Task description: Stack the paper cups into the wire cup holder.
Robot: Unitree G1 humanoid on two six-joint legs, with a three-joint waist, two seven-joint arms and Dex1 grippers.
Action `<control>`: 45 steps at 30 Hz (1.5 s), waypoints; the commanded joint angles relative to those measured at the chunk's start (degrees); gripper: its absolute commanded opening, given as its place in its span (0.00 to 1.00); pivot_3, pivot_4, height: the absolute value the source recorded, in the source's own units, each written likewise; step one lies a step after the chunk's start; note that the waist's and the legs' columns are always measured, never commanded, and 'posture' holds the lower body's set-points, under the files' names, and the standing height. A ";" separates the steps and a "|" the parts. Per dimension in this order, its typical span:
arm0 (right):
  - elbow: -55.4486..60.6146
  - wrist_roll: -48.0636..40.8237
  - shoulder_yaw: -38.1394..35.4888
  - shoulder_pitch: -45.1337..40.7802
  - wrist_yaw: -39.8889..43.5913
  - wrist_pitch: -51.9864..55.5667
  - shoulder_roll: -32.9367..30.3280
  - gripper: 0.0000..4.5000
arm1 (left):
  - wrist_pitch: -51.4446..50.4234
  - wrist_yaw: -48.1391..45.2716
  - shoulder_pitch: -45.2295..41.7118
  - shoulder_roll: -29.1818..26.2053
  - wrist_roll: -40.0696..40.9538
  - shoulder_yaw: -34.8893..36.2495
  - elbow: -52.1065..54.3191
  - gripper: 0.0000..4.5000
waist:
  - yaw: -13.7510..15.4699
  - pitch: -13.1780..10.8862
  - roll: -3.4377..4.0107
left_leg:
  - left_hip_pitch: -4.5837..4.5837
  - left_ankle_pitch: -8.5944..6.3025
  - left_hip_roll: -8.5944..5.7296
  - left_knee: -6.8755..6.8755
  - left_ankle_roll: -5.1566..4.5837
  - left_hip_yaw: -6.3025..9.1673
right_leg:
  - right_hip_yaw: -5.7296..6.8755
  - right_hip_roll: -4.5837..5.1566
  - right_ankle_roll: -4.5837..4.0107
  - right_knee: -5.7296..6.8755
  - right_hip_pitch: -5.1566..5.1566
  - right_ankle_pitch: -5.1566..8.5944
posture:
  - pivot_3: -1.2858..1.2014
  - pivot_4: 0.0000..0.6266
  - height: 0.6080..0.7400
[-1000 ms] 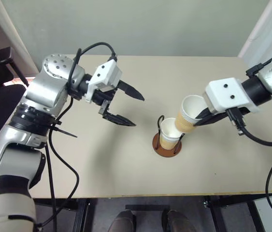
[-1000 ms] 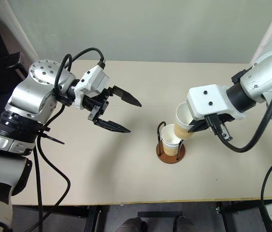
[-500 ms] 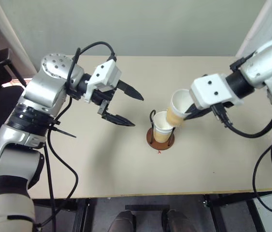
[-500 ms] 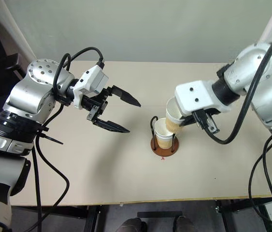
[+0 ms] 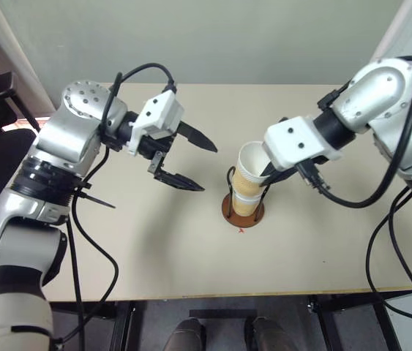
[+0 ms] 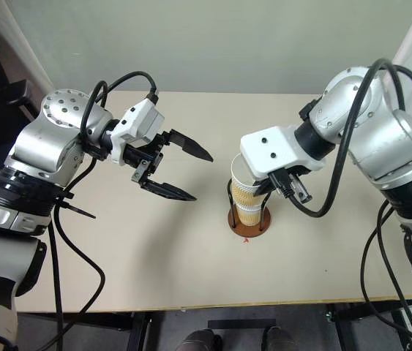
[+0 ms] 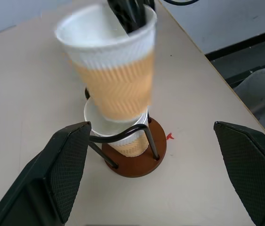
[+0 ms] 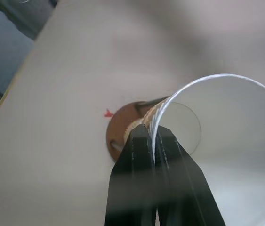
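Centre of the head views: we see the wire cup holder (image 5: 243,207) on the table (image 5: 154,256), one paper cup seated in it. The right gripper (image 8: 150,136) pinches the rim of a second paper cup (image 5: 252,167), held tilted directly above the seated one.

Left wrist view adds the seated cup (image 7: 123,139) inside the black wire loops, and a small red mark (image 7: 170,136) just beside the base. Right wrist view shows one finger inside the rim and one outside.

Left gripper (image 5: 189,160), centre-left, jaws spread wide, empty, apart from the holder.
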State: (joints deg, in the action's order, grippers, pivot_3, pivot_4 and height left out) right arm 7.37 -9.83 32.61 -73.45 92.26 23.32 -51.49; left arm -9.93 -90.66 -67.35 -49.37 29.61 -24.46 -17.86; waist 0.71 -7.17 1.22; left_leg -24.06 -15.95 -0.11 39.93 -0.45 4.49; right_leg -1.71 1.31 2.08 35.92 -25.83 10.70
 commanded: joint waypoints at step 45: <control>-5.79 7.11 1.38 -2.14 0.24 -11.25 2.04 0.36 | -1.01 -1.84 0.45 -1.83 -0.97 2.72 2.94 1.00 | -0.19 0.00 0.01 | 0.00 0.08 0.05 -0.35 0.15 0.01 | 0.02 -0.01 -0.14 -0.07 -0.11 -0.02 | 0.52 0.24 1.00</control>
State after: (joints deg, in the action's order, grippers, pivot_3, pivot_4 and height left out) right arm -0.02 -1.10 37.03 -74.15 92.26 9.83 -49.37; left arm -11.34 -90.66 -66.49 -50.73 28.58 -23.81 -15.89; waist 0.52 -7.17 1.23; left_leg -24.06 -15.87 -0.07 39.58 -0.30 4.50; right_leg -1.68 1.30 1.94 35.84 -25.94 10.69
